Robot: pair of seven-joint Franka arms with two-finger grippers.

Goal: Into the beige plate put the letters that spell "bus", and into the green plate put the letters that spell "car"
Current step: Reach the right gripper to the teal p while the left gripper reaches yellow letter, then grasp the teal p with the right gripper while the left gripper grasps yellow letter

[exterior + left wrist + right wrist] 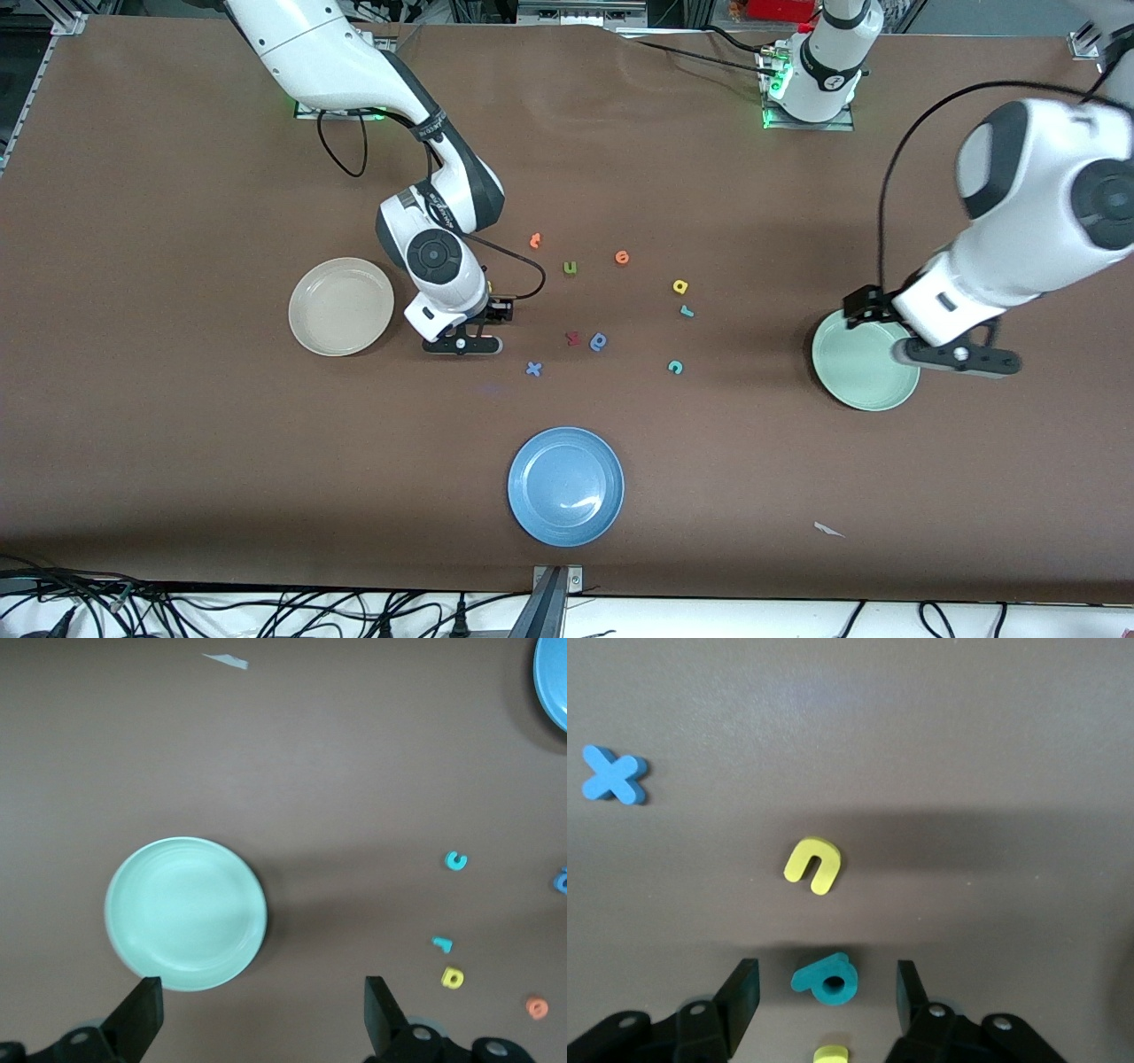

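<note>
In the right wrist view the teal "b" (827, 978) lies flat on the table between the fingers of my right gripper (826, 997), which is open with a gap on each side of the letter. Close by are the yellow "u" (812, 865) and an edge of the yellow "s" (830, 1054). From the front, my right gripper (461, 344) is beside the empty beige plate (341, 306) and hides those letters. The yellow "a" (679, 286), teal "r" (687, 310) and teal "c" (676, 366) lie mid-table. My left gripper (961, 359) hangs open at the edge of the empty green plate (864, 363).
A blue plate (566, 486) sits nearest the front camera. Loose letters lie mid-table: a blue "x" (533, 369), a red one (573, 338), a blue rounded one (599, 341), an olive "u" (570, 267) and two orange ones (535, 239), (622, 257).
</note>
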